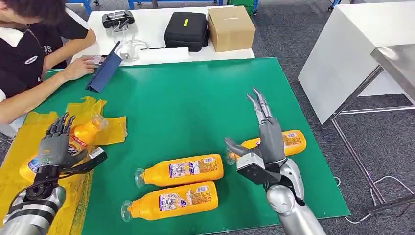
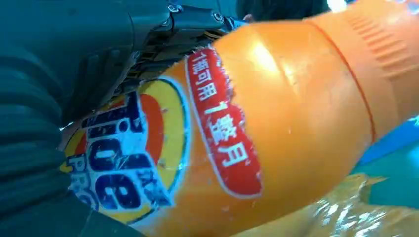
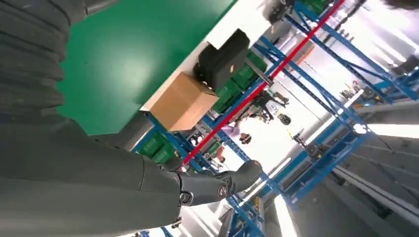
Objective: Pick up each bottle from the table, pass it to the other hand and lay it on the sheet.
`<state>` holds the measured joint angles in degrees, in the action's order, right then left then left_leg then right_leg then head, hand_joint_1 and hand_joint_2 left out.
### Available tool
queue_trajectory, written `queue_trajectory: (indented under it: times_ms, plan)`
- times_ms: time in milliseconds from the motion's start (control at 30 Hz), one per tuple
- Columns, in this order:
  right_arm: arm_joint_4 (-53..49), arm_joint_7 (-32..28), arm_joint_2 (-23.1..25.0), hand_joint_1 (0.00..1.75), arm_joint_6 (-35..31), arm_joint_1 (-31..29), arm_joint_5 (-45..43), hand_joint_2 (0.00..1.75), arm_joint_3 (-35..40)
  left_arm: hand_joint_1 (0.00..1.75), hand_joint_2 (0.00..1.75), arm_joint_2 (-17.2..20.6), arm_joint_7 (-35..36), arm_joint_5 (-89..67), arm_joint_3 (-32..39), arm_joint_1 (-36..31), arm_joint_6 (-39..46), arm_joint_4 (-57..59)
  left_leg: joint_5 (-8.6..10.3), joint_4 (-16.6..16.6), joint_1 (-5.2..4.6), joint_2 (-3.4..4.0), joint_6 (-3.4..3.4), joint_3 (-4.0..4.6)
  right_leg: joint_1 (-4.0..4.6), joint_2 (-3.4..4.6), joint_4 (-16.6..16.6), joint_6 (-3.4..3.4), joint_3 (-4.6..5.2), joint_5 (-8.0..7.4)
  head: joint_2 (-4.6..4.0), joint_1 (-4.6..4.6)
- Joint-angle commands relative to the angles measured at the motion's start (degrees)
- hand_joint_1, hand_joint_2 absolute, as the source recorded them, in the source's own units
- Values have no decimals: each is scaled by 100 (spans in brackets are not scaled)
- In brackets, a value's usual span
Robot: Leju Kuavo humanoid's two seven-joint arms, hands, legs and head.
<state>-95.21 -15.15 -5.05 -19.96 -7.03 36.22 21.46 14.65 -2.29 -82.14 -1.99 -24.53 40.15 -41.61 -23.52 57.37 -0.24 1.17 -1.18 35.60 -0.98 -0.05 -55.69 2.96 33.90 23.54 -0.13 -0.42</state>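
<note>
Altogether four orange bottles (image 1: 179, 170) — one on yellow sheet (image 1: 111, 128), three on table (image 1: 195, 103)

Bright, even light; sharp close bottle (image 2: 276, 123).

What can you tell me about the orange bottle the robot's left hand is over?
The bottle is shiny orange plastic with a clear-looking cap end and a red, yellow and blue label with white writing. It lies on its side on the crinkly yellow sheet at the table's left, cap pointing away from the robot. The left hand is open over its middle.
</note>
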Motion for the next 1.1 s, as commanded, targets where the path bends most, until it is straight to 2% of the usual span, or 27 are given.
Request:
queue_trajectory:
  times_ms: [33,133,1100]
  plan:
    - [389,95,-157,0,78,-177,123,175,76,0,175,-388,-58,-49,412,164,-15,-572,-15,5,14,-21,12,-35,13,-9,2,-17,-41,15,0,0]
    - [400,105,-170,0,83,-180,137,175,76,0,175,-392,-50,-91,424,186,-15,-599,-7,1,7,-10,6,-17,7,-3,3,-10,-20,5,0,0]
    - [412,117,-184,0,95,-185,165,175,85,0,175,-396,-82,-60,437,170,-15,-553,-10,2,9,-12,8,-21,8,-3,1,-11,-24,8,0,0]
